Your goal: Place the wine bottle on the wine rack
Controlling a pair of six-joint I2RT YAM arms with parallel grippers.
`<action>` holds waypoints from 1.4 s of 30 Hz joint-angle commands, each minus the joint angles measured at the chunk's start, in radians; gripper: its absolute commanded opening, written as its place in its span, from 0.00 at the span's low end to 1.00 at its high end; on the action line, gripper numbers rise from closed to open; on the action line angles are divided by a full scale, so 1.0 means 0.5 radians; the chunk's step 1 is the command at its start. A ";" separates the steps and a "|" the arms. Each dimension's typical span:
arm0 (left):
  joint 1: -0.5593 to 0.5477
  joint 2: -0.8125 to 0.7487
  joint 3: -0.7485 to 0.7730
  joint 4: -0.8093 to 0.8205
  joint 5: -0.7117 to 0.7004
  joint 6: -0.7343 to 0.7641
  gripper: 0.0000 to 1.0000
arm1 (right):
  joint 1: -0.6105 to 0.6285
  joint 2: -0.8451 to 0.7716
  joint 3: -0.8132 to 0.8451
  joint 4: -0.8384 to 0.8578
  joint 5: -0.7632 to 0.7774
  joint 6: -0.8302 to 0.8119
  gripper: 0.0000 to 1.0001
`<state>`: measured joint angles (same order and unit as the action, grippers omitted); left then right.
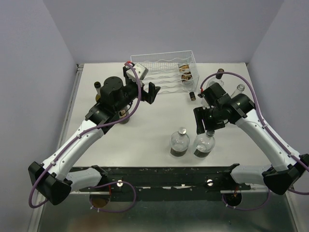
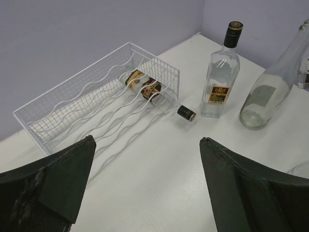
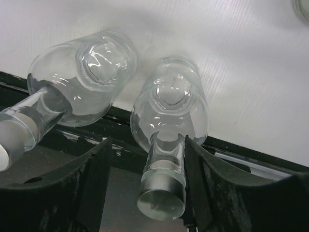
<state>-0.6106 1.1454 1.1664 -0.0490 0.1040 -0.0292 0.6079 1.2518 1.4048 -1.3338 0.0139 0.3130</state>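
straddling the neck of a round glass bottle (image 3: 169,113), the open right hand (image 3: 147,159) should grip there firmly; it looks slick, heavy, breakable.

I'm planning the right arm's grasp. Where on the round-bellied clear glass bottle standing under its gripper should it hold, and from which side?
Probably the straight neck, below the stopper, coming down from above. The round-bellied clear glass bottle stands upright; its belly looks too wide and curved, while the neck sits between the open right gripper's fingers. A second, similar bottle stands beside it.
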 commanded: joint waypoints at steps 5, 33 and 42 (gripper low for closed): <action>0.006 -0.027 -0.059 0.009 -0.073 0.028 0.99 | 0.014 -0.071 -0.125 -0.762 -0.013 0.089 0.70; 0.009 -0.008 -0.038 -0.049 -0.094 -0.021 0.99 | -0.038 0.049 0.347 -0.539 0.248 0.276 0.01; 0.009 0.013 -0.062 -0.089 -0.079 -0.138 0.99 | -0.182 0.006 0.329 0.154 0.108 0.371 0.01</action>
<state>-0.6098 1.1484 1.1400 -0.0784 0.0784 -0.0479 0.5354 1.2938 1.5784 -1.3666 0.1066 0.4469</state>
